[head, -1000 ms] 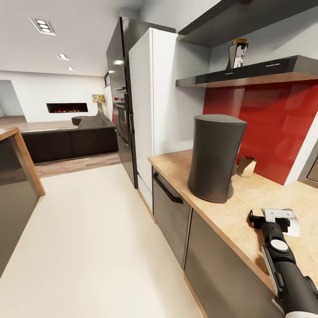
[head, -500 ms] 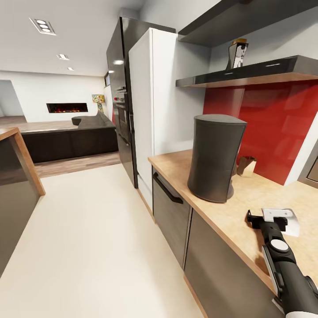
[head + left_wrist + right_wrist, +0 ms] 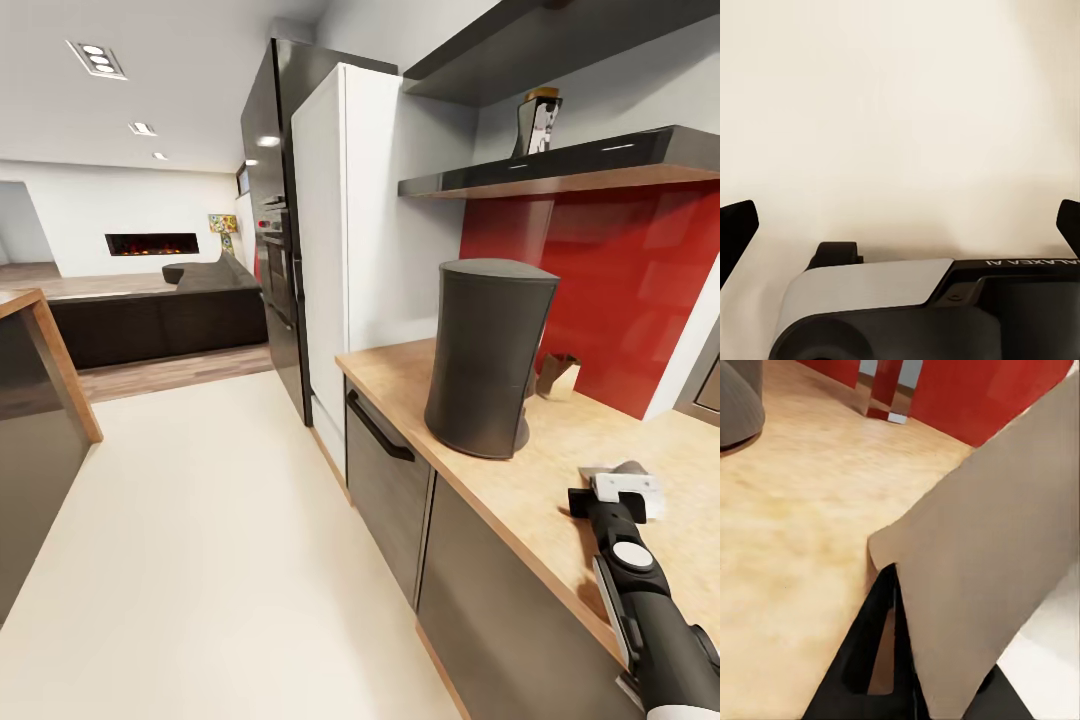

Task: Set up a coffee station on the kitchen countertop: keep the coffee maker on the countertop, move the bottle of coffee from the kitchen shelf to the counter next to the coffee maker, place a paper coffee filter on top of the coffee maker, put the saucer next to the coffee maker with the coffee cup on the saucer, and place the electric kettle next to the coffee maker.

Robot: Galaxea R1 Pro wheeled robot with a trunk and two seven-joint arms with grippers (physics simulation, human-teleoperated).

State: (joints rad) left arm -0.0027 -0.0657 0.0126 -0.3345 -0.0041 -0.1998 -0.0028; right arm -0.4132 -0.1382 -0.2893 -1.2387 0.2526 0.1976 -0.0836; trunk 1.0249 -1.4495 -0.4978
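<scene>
Now, right gripper [image 3: 622, 487]: it is reaching out over the kitchen countertop [image 3: 480, 485] at the near right, and its black fingers [image 3: 874, 637] are pinching the paper coffee filter [image 3: 628, 472].
Paper coffee filter: it is sitting in the right gripper, lifted a bit and tilting up, to the right of the coffee maker [image 3: 487, 357]. Close up in the right wrist view it is looking tan and flat, with a sharp corner [image 3: 982, 555].
Coffee maker: the tall dark grey tower is standing on the countertop, near its front edge, well apart from the gripper. Its flat top is bare.
Bottle of coffee [image 3: 538, 121]: it is standing up high on the kitchen shelf [image 3: 570, 162], above the red wall panel [image 3: 620, 280].
Left gripper [image 3: 900, 225]: it is hanging over a plain pale surface, with its two dark fingertips [image 3: 736, 225] spread wide apart and nothing between them.
Small shiny cup [image 3: 558, 377]: it is sitting far back on the countertop by the red panel, just behind the coffee maker.
Fridge [image 3: 345, 230]: the tall white door is standing at the left end of the countertop.
</scene>
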